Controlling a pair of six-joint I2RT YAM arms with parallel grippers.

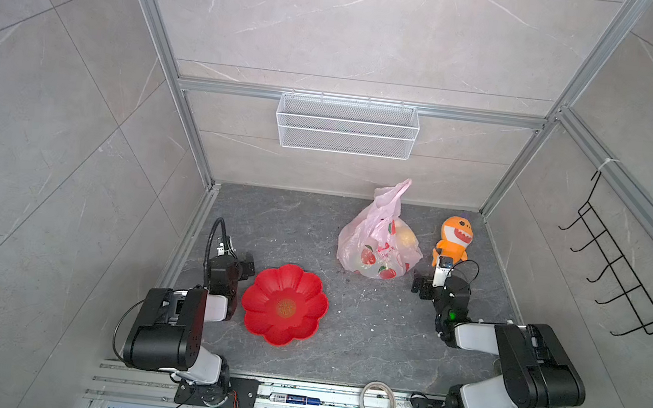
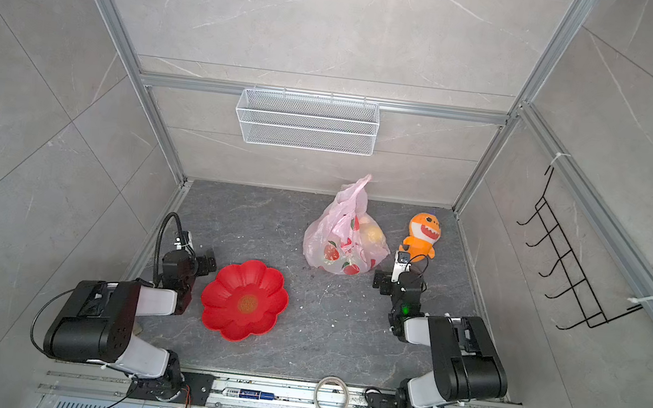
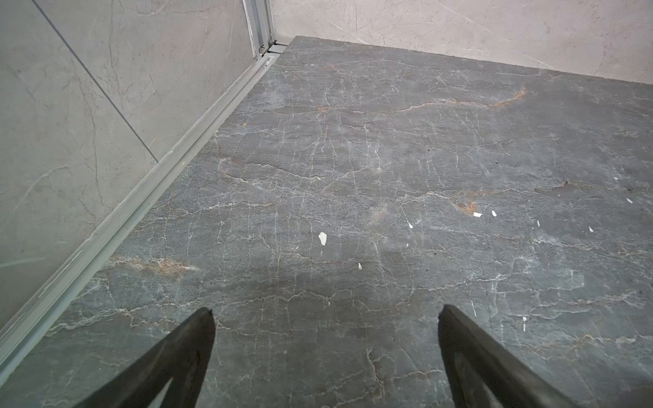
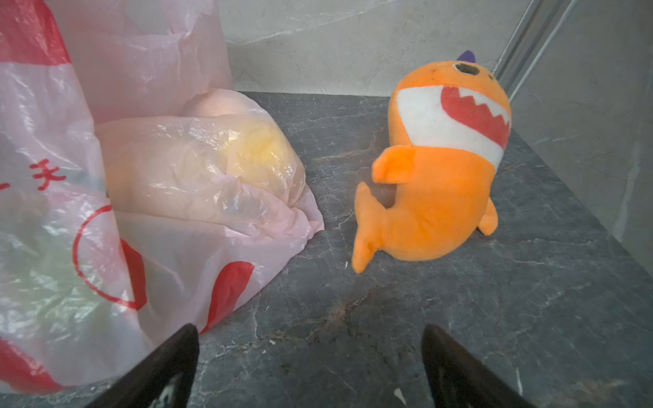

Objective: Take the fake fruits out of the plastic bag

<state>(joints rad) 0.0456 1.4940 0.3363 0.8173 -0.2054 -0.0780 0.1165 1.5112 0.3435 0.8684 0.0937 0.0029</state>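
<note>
Right wrist view: dark grey marble tabletop (image 4: pixel 406 318) carries the thin translucent pink plastic bag (image 4: pixel 169 247), red print, slumped. The fake fruits (image 4: pixel 261 152) show only as pale lumps inside it.

Risks, my call: film slips or tears when pinched, whole bag drags, freed fruit rolls away.

Red flower-shaped plastic dish (image 1: pixel 264 290) and left tool (image 3: pixel 325 309) are well apart from the bag. Orange plush shark (image 4: pixel 438 197) lies just beside the bag, crowding that side. Right tool (image 4: pixel 309 328) is near the bag. Both tools spread apart, empty.
</note>
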